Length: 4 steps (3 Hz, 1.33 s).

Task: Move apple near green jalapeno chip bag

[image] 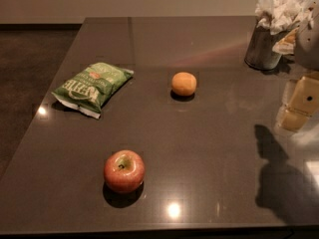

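Note:
The apple is red with a yellow-green patch around its stem and sits on the dark table near the front left. The green jalapeno chip bag lies flat at the left, further back than the apple and well apart from it. My gripper hangs at the right edge of the view above the table, far to the right of the apple and holding nothing that I can see. Its shadow falls on the table below it.
A small orange round fruit sits mid-table, right of the bag. A metal cup stuffed with white napkins stands at the back right. The table's left edge drops to a dark floor.

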{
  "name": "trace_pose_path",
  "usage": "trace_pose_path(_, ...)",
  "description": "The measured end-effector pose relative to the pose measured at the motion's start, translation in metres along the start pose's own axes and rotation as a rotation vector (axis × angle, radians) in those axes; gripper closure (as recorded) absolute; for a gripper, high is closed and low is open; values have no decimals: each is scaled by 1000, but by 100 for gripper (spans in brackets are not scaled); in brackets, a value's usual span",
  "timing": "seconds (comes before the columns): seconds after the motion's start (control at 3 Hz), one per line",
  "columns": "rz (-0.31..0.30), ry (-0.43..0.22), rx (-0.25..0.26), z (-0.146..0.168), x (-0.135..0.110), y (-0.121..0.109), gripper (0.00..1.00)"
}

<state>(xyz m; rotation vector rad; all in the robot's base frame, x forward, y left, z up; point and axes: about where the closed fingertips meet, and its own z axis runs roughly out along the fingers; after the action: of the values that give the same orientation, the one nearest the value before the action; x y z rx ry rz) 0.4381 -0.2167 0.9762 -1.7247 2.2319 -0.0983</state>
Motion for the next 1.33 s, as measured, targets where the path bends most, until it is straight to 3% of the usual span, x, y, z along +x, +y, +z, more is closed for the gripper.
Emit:
trace_pose_path(0.33,0,0,0,0,0,0,0)
trace_pose_path(0.67,-30,-24,8,3,-15,7,0)
trace_pose_path(1.33,-159,-147,-57,33,-74,51,0)
